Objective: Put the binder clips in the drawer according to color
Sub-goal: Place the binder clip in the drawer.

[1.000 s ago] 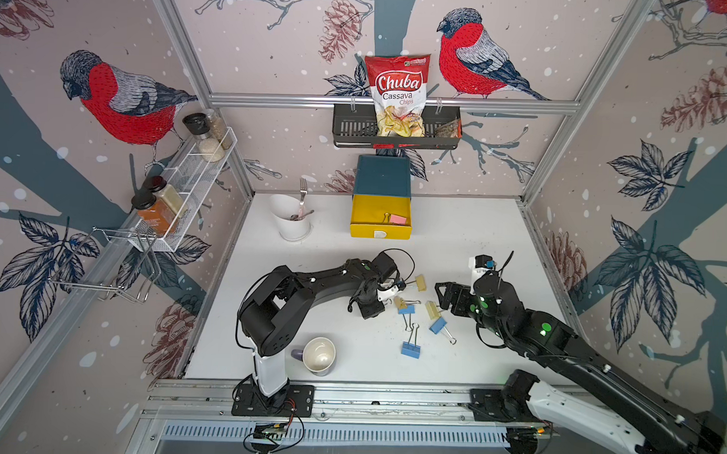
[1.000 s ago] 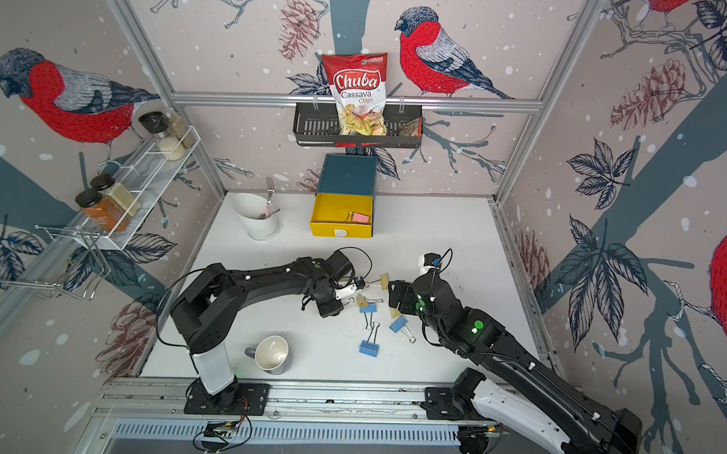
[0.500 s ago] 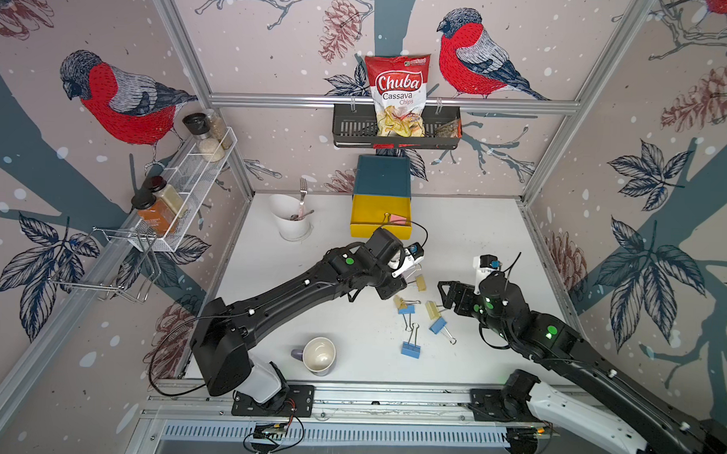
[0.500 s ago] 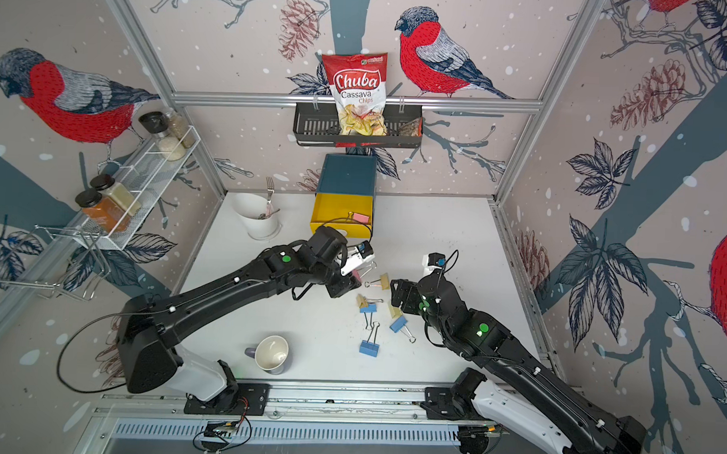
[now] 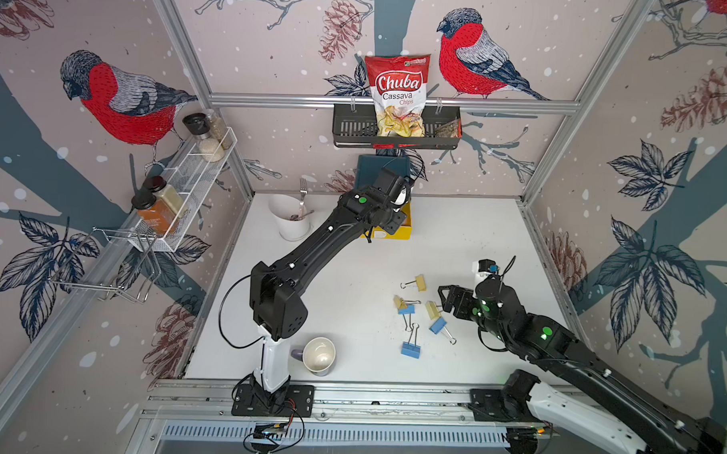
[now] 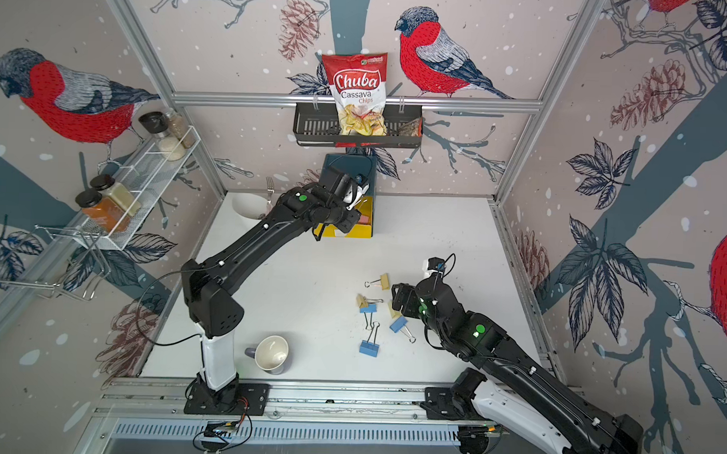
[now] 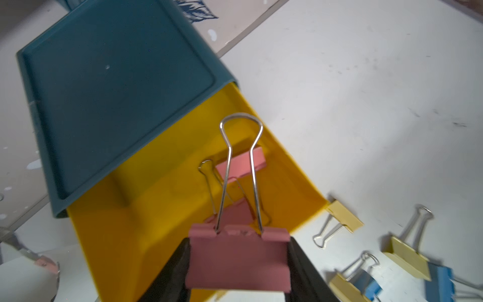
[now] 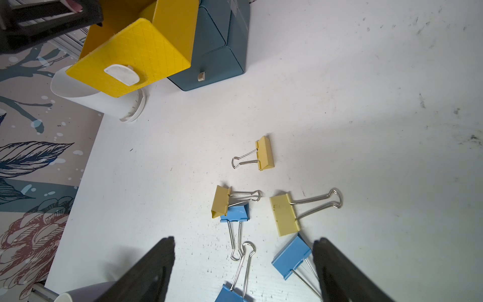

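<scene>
1. Setting: white table [image 5: 352, 256] in a booth papered with birds and pinecones.
2. Drawer unit [image 7: 104, 91]: dark teal, at the back of the table by the rear wall. Its yellow top drawer [image 7: 156, 188] stands open; the two teal fronts below are closed.
3. Two pink clips [image 7: 245, 162]: lying in the yellow top drawer, one partly hidden behind wire handles.
4. Left gripper [image 7: 239, 251]: clamped on a third pink clip [image 7: 239, 261], one finger against each side of its body. The clip is held above the open drawer, its handles pointing away from the wrist.
5. Right gripper [image 8: 244, 243]: jaws wide apart, empty, poised high up, to the right of the loose clips.
6. Loose clips, front right of the table, well apart from the drawer unit:
   - Three yellow clips [image 8: 265, 153].
   - Three blue clips [image 8: 291, 256].
   - One yellow clip overlaps a blue one.
7. Sundries:
   - White cup [image 5: 293, 225] holding a fork, left of the drawer unit.
   - Mug [image 5: 319, 354] near the front edge.
   - Black basket [image 5: 352, 130] on the rear wall, holding a chips bag [image 5: 398, 88].
</scene>
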Controlling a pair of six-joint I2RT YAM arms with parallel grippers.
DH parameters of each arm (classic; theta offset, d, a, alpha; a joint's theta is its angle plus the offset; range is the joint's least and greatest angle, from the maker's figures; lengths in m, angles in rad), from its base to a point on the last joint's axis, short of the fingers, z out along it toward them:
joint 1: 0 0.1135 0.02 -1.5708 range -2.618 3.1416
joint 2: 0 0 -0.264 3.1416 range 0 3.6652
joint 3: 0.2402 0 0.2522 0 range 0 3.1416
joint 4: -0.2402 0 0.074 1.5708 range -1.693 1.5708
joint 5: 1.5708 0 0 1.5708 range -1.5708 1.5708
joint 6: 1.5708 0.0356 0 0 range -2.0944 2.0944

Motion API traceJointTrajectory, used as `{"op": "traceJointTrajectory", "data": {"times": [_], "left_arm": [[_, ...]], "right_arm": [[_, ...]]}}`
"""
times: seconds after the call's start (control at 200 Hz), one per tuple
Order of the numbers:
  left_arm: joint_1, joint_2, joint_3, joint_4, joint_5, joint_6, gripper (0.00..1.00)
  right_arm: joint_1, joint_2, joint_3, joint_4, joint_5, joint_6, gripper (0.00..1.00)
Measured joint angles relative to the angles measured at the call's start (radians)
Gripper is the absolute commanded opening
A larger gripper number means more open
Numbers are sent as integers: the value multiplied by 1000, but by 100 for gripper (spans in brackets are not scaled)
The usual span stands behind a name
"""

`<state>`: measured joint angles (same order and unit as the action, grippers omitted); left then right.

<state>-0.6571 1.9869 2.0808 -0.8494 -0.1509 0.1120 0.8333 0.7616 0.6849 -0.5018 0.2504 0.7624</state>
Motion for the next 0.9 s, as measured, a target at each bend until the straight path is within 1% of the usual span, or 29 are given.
{"op": "traceJointTrajectory", "data": {"times": [0.055,0.155,0.2,0.245,0.31,0.33,0.365,0.49,0.565,0.66,0.73,0.8,0.9], "left_arm": [[6,37,38,-17,-7,0,38],[12,69,60,-39,-5,-7,39],[18,77,65,-43,-4,-11,42],[23,82,67,-44,-5,-27,49],[30,86,67,-47,-5,-37,70],[31,87,67,-47,-5,-42,75],[31,87,67,-46,-7,-56,79],[31,76,68,-43,-4,-87,88],[31,50,67,-42,17,-112,89],[31,-14,43,-13,21,-148,84],[31,-83,-9,33,20,-204,81],[31,-183,-137,112,21,-288,78],[33,-364,-412,254,65,-449,72]], "right_arm": [[0,-2,0,0,-3,0,88],[3,-4,0,0,-12,3,88],[5,-4,0,0,-14,3,88],[5,-3,-2,0,-15,3,88],[6,-3,-5,0,-15,4,88],[6,-3,-5,0,-15,4,88],[7,-2,-6,1,-16,4,88],[9,5,-7,4,-18,3,88],[9,8,-8,8,-19,3,88],[9,10,-8,14,-19,3,88],[9,10,-8,21,-19,3,88],[9,10,-8,26,-21,3,88],[9,9,-14,31,-21,3,88]]}}
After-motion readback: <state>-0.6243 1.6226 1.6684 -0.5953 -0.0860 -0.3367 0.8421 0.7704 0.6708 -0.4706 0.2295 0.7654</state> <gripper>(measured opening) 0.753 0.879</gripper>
